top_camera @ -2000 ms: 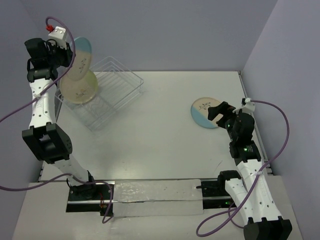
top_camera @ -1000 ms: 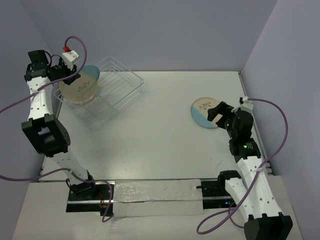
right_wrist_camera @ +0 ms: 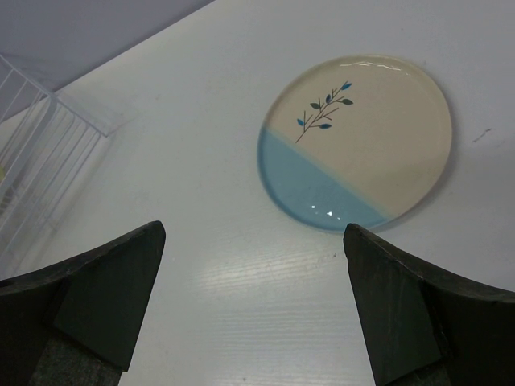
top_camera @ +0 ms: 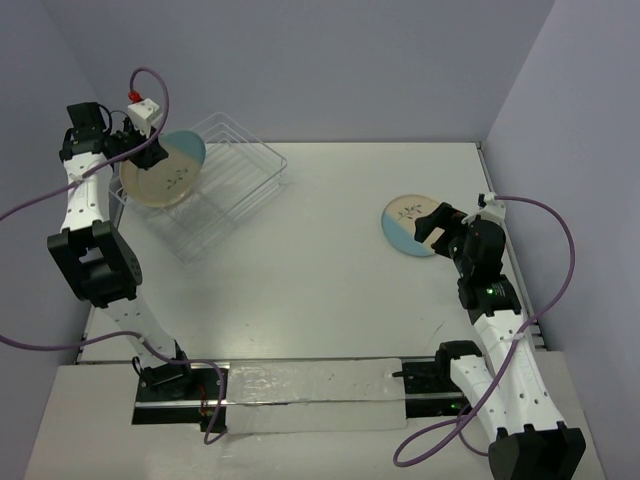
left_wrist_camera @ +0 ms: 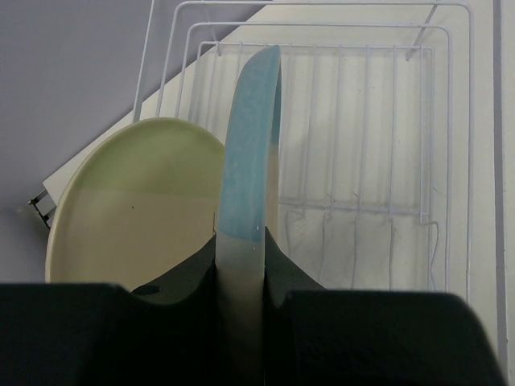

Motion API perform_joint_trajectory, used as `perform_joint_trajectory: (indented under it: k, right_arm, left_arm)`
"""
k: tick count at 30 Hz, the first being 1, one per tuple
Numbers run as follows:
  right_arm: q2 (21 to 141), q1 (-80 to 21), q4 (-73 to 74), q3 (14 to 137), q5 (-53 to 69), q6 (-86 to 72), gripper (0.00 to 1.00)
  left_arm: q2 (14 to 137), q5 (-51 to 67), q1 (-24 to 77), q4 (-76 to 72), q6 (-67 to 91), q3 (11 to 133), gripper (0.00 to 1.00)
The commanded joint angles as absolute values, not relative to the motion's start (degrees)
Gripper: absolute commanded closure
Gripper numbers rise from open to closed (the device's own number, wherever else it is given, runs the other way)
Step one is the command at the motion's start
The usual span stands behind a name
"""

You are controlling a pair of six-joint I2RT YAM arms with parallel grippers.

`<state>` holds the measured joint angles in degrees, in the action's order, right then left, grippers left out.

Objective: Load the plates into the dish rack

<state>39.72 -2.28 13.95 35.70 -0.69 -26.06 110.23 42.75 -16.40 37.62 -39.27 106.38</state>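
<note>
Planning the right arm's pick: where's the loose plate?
In the top view the plate lies flat on the table's right side, just ahead of the right hand.

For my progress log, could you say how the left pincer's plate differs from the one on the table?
The gripped plate stands on edge at the rack, clamped in the left pincer; the table plate lies flat, untouched, ahead of the open right pincer. Both are half cream, half blue.
</note>
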Motion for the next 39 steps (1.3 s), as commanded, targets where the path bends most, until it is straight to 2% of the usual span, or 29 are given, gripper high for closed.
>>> perform_joint_trajectory:
  k: [1, 8, 22, 28, 30, 32, 39]
  right_arm:
    - [39.11, -2.46, 13.45, 38.69, -1.97, -25.68, 0.00]
    - [38.35, -2.46, 13.48, 38.26, -2.61, -25.58, 0.00]
    - [38.41, -2.46, 13.62, 38.41, -2.73, -25.86, 0.00]
    - [38.01, -2.48, 13.62, 38.43, -2.95, -26.08, 0.00]
    - [37.97, -2.53, 13.62, 38.47, -2.92, -26.02, 0.00]
    - [37.81, -2.47, 13.62, 38.42, -2.82, -26.10, 0.00]
    - [37.29, -2.46, 13.89, 38.04, -3.20, -26.09, 0.00]
  left_arm:
    - [105.16, 42.84, -16.08, 30.37, -42.16, 105.10, 1.00]
    - [103.68, 41.31, -16.08, 28.97, -44.18, 99.72, 1.00]
    - [106.33, 41.79, -16.08, 28.10, -43.58, 98.86, 0.99]
    - [106.68, 42.82, -16.10, 29.50, -45.81, 98.30, 0.87]
    - [106.92, 42.65, -16.08, 29.25, -45.62, 98.33, 0.76]
    - [107.28, 42.71, -16.08, 29.35, -45.38, 98.59, 0.59]
    - [106.65, 42.73, -16.02, 28.19, -44.21, 98.21, 0.43]
